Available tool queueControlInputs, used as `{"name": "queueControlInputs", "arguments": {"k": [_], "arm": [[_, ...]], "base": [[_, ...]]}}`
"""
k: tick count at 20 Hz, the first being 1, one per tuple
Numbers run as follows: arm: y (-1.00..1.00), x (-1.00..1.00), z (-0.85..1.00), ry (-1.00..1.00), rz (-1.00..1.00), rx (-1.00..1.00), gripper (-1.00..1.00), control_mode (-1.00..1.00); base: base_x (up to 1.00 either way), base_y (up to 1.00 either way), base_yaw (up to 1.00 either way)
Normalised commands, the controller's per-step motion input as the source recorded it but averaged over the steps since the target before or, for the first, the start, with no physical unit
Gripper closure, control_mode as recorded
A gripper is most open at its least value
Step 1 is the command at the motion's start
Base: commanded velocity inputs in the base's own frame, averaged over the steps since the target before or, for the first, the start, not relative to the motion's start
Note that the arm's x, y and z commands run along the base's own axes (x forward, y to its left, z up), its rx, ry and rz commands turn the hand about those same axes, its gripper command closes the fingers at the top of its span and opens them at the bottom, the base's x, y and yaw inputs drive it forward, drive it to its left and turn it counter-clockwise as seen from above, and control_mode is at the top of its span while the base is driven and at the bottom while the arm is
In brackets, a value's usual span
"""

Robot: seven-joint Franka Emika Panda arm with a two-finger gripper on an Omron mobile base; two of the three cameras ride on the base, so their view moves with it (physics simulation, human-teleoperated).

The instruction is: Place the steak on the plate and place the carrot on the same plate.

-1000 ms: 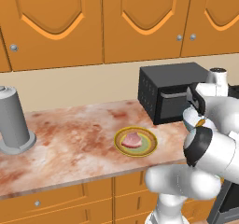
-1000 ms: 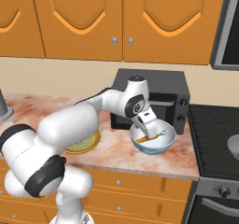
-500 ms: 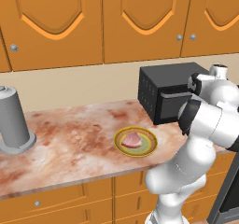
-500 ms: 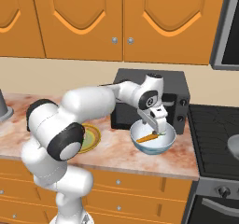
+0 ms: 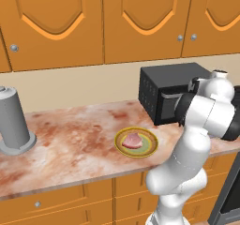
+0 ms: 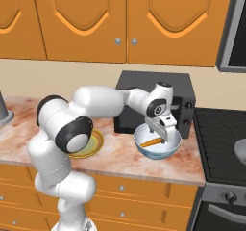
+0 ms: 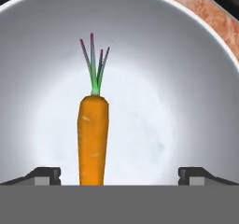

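Change: since a second ago the arm swung further right over the bowl and its elbow rose; steak, plate and carrot stayed put.
Fingers [image 7: 119, 174]: spread wide, holding nothing; one dark tip stood at each side of the hand view, with the carrot's thick end lying between them, nearer the left tip.
Hand [image 6: 161, 124]: hung just above the bowl in the right base view, pointing down into it.
Carrot [image 7: 93, 139]: lay on the bowl's floor, orange body along the fingers' line of sight, green top pointing away from them; in the right base view it showed as an orange streak [image 6: 151, 142] inside the bowl.
Bowl [image 6: 158, 149]: white inside, light blue outside, sat on the tabletop just in front of the microwave, well to the right of the plate.
Steak [image 5: 133, 140]: lay flat on the plate's green centre, pinkish-red.
Plate [image 5: 149, 146]: yellow rim, stood on the tabletop left of the microwave; in the right base view the arm partly hid it [image 6: 96, 142].
Tabletop [image 5: 70, 135]: mottled reddish marble.
Microwave [image 5: 161, 90]: black, at the back of the tabletop, touching nothing that I could see.
Grey canister [image 5: 14, 123]: upright at the far left, well apart from the plate.
Cabinets [image 5: 93, 22]: orange doors above.
Stove [image 6: 221, 134]: dark, right of the tabletop.
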Motion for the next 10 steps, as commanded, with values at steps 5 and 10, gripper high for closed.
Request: {"name": "queueControlInputs", "arguments": {"k": [5, 10], "arm": [[-0.04, 0.12, -0.37, 0.0, 0.0, 0.01, -1.0, -1.0], [-0.03, 0.21, -0.15, 0.0, 0.0, 0.01, -1.0, -1.0]], "base": [[0.0, 0.0, 0.0], [0.0, 0.0, 0.0]]}}
